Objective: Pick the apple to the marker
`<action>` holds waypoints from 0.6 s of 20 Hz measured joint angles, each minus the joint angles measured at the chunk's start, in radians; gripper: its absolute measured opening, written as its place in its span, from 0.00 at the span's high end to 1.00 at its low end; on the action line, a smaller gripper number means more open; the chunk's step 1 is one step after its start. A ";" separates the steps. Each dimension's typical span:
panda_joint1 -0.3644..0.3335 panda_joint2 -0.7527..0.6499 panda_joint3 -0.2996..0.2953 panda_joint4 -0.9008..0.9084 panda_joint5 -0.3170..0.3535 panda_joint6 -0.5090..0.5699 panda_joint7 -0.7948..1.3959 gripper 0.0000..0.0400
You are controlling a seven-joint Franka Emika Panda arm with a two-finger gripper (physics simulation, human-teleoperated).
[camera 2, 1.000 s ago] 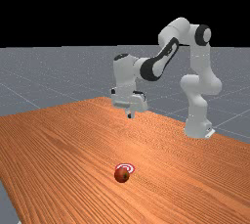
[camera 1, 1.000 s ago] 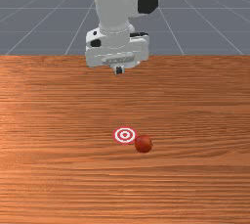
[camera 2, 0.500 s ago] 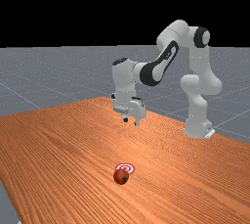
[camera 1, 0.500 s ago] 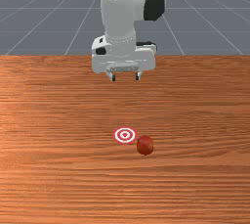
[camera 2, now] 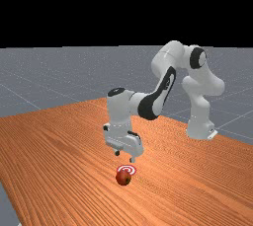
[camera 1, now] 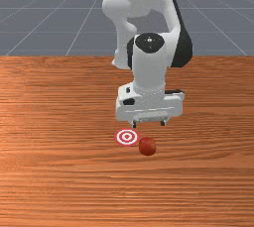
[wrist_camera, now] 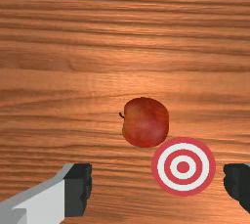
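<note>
1. Orange-brown wood is running right beneath the claw (camera 1: 149, 124) here, its grain showing in dark streaks on the table (camera 1: 49, 171).
2. And the claw itself, folks, is hanging above that wood, pointing down, its two fingers (wrist_camera: 78, 189) standing wide apart and gripping nothing.
3. Down below, the round marker (wrist_camera: 183, 167) is lying flat on the table, showing its red and white rings; in the wrist view it is appearing between the two fingers, nearer to one than to the other.
4. Now for the apple (wrist_camera: 146, 123)! Red all over, it is resting on the wood, lower than the claw and a little out past the fingertips, on the side away from the arm's base (camera 2: 200, 130). It is sitting just beside the marker, and its short dark stem (wrist_camera: 121, 115) is poking out on the side away from those rings.
5. Behind and above the claw, the white and grey arm (camera 2: 170, 57) is bending over and reaching back to that base, which is standing well apart from the claw.
6. Farther off, beyond the table, grey floor (camera 2: 39, 77) is spreading out with pale lines crossing it, and a black backdrop (camera 2: 123, 8) is rising behind everything.
</note>
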 joint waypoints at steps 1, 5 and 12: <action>-0.001 0.037 -0.001 0.037 0.000 0.003 0.005 0.00; -0.001 0.168 -0.001 0.147 0.003 0.003 0.032 0.00; 0.003 0.246 -0.005 0.164 0.008 0.002 0.064 0.27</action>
